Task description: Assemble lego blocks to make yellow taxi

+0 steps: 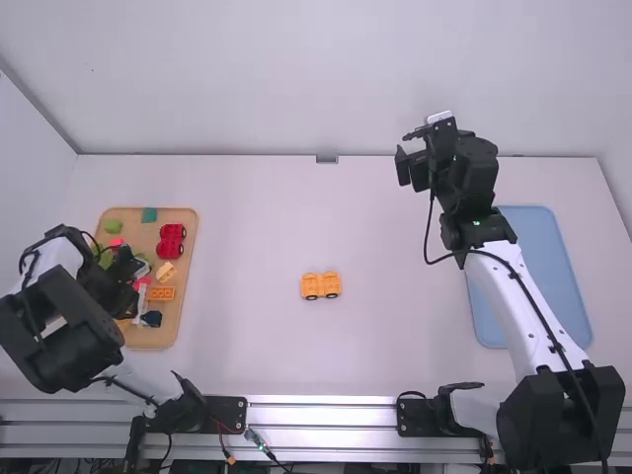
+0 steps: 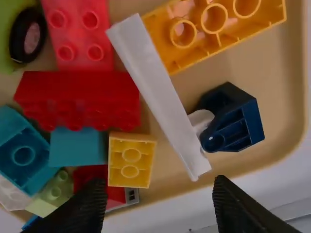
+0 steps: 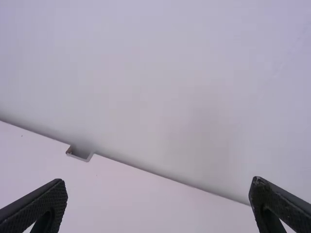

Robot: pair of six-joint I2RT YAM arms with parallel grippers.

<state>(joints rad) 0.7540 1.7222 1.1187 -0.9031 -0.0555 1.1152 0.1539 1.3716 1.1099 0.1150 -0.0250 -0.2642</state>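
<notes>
Over the wooden tray of blocks (image 1: 180, 318), my left gripper (image 1: 126, 281) is low among the pieces. In the left wrist view my left gripper (image 2: 160, 206) is open, with a small yellow block (image 2: 131, 160) and a white bar (image 2: 158, 92) beyond its fingers; a larger orange-yellow block (image 2: 209, 31) lies upside down farther off. At mid-table stands a yellow car-like assembly with dark wheels (image 1: 320, 285). My right gripper (image 1: 410, 158) is raised near the table's far edge; in the right wrist view the right gripper (image 3: 158, 204) is open, holding nothing.
A blue tray (image 1: 555, 272) lies on the right, partly under the right arm. In the wooden tray are red blocks (image 2: 80, 97), teal blocks (image 2: 77, 147), a dark blue piece (image 2: 233, 119) and a wheeled green piece (image 2: 9, 29). A small bracket (image 1: 326, 159) sits at the table's far edge.
</notes>
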